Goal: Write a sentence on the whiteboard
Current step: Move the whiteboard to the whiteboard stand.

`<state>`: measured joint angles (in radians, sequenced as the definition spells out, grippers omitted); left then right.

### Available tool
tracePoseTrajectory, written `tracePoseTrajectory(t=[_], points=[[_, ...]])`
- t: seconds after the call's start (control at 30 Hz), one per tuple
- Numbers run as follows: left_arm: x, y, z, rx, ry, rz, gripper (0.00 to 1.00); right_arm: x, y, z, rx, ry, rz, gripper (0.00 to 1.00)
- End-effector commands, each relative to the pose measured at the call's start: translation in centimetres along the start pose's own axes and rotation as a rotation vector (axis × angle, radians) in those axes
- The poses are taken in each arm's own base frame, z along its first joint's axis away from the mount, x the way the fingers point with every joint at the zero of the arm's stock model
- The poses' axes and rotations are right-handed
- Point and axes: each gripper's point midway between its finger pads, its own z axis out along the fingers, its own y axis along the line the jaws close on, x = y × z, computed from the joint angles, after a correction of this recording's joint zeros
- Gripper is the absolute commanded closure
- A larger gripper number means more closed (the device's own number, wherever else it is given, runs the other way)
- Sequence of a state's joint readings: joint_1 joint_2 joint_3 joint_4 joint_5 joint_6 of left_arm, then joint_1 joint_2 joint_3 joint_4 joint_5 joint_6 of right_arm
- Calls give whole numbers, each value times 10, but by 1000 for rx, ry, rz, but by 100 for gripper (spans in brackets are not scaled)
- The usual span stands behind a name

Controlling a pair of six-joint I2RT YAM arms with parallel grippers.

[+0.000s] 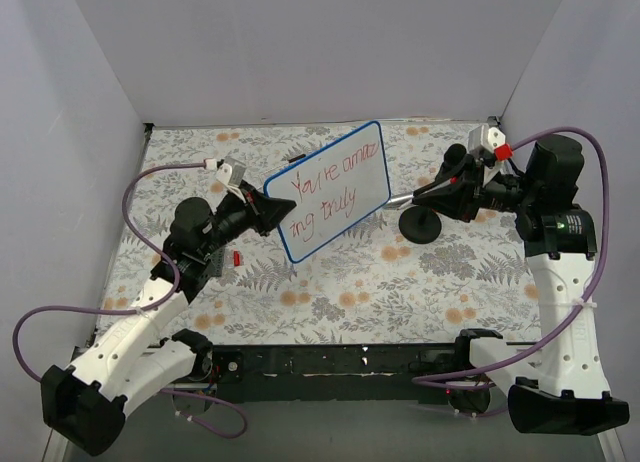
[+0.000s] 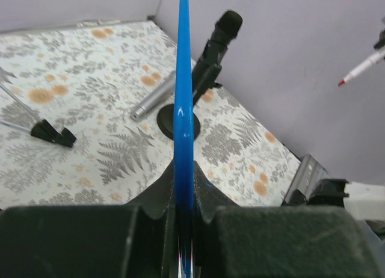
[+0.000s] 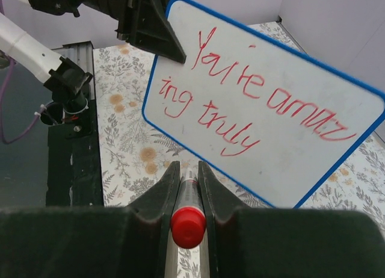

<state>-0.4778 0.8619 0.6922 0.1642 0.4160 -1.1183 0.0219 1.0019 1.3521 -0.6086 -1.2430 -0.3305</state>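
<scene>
Whiteboard (image 1: 368, 142) held tilted above mid-desk, left jaws pinching its blue rim, sentence (image 1: 330, 177) seemingly complete; right jaws clamp marker (image 3: 187, 224) near the board, so next move likely calls for setting both down gently.

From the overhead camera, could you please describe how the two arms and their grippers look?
The left arm and right arm match: white links, black joints and black bases. A purple cable loops along each. The left gripper and right gripper are black, with two wedge-shaped fingers. A small green light glows on the right arm.
</scene>
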Motion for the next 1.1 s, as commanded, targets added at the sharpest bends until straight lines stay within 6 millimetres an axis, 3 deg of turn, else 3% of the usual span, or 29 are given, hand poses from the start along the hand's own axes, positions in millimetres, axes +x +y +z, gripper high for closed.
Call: tracePoseTrajectory(t=[0.0,0.27,0.3,0.43,0.5,0.83,0.87,0.9,1.07], points=[[-75,-3,2,-53,-202,107,100,-2,10,-2,-25,-26,-27,99],[-100,26,4,-60,-210,145,100,10,12,-2,-22,-21,-21,99],[-103,40,3,-79,-210,138,100,12,12,-2,-19,-19,-20,99],[-109,63,-2,-61,-208,170,100,19,11,-1,-19,-16,-11,99],[-106,78,-3,-60,-190,167,100,21,10,-1,-22,-16,-8,99],[-88,104,3,58,-141,226,100,38,2,3,-39,-9,31,99],[-85,125,1,23,-133,203,100,41,1,4,-37,-6,38,99],[-86,133,-1,13,-136,193,100,42,0,4,-33,-3,35,99],[-82,151,1,25,-153,181,100,51,-7,6,-33,7,58,99]])
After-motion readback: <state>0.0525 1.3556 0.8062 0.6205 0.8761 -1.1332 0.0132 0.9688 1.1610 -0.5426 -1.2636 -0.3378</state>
